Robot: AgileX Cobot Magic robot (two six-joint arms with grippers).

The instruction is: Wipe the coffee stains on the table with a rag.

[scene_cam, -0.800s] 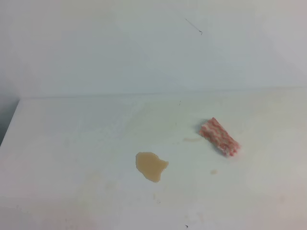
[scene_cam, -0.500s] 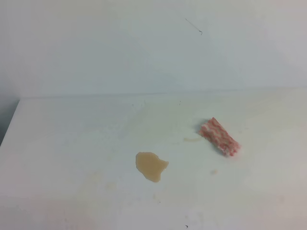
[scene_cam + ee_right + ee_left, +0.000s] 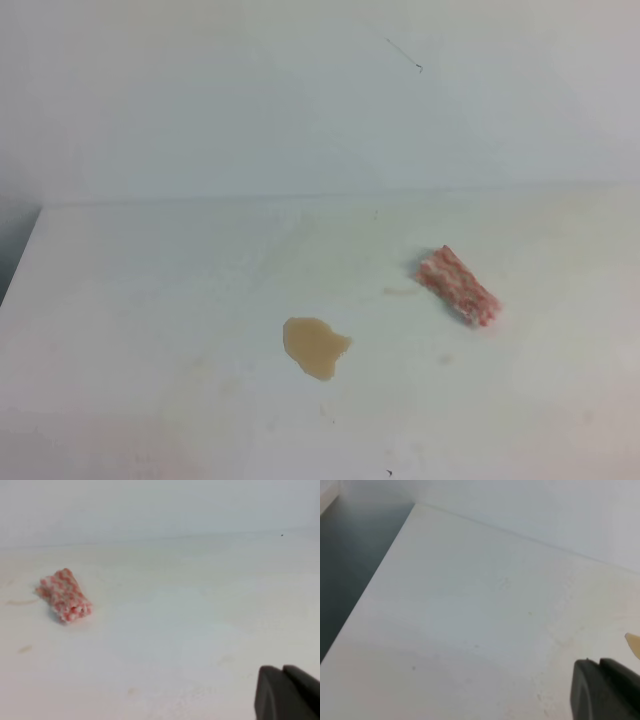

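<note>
The coffee stains (image 3: 316,347) show as a tan blotch near the middle of the white table (image 3: 150,300), with a faint smear (image 3: 400,291) and a speck (image 3: 444,358) to its right. The pink-and-white rag (image 3: 458,285) lies loose on the table, right of the blotch. Neither gripper appears in the exterior high view. In the left wrist view my left gripper (image 3: 598,663) is at the lower right, its black fingers pressed together and empty; a tan edge of the stain (image 3: 634,642) peeks in beside it. My right gripper (image 3: 281,669) is shut and empty, well to the right of the rag (image 3: 64,601).
A plain pale wall (image 3: 300,100) rises behind the table's back edge. The table's left edge (image 3: 375,580) drops off to a dark gap. Faint tan marks (image 3: 25,650) lie near the rag.
</note>
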